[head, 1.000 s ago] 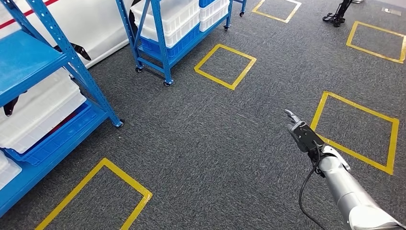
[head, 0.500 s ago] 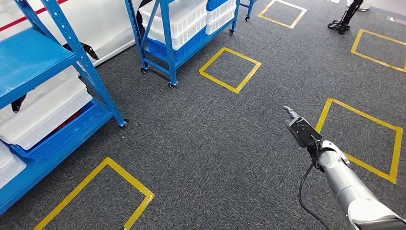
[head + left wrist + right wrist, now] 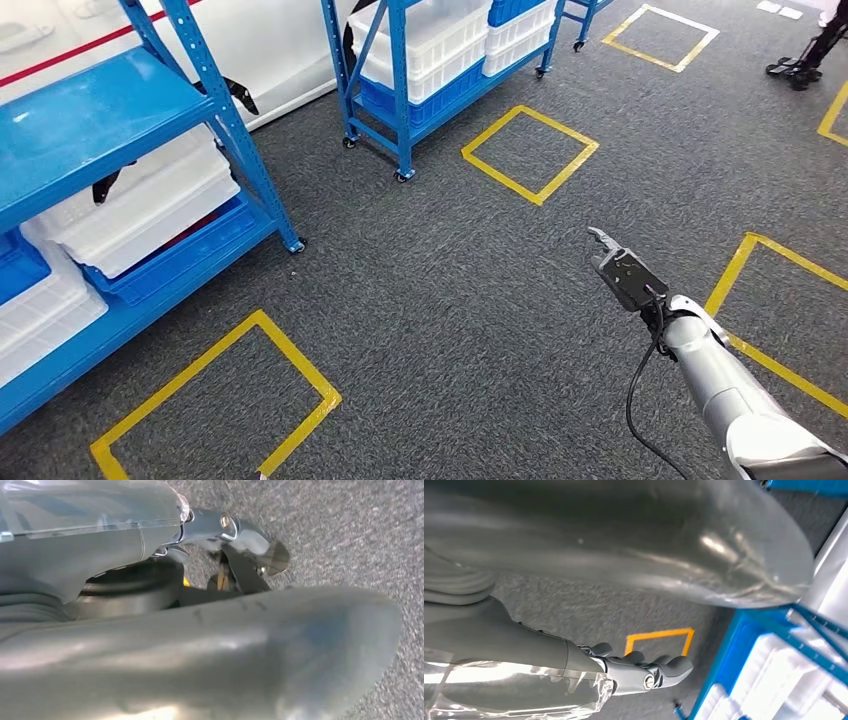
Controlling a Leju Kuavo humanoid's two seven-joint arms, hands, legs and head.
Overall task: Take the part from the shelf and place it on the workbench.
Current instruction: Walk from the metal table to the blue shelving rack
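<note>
A: What's changed?
B: Whole head view has slid. The camera is turning toward the near shelf (image 3: 110, 110), which sits closer to centre than a second ago. Things themselves haven't moved.
A: Hands?
B: Right hand (image 3: 622, 270) raised over the carpet (image 3: 440, 300), fingers (image 3: 659, 670) open, holding nothing. Left hand (image 3: 240, 555): can't tell the finger state.
A: The part?
B: Probably one of the dark pieces (image 3: 238, 92) on that shelf, untouched. Still the approach stage.
</note>
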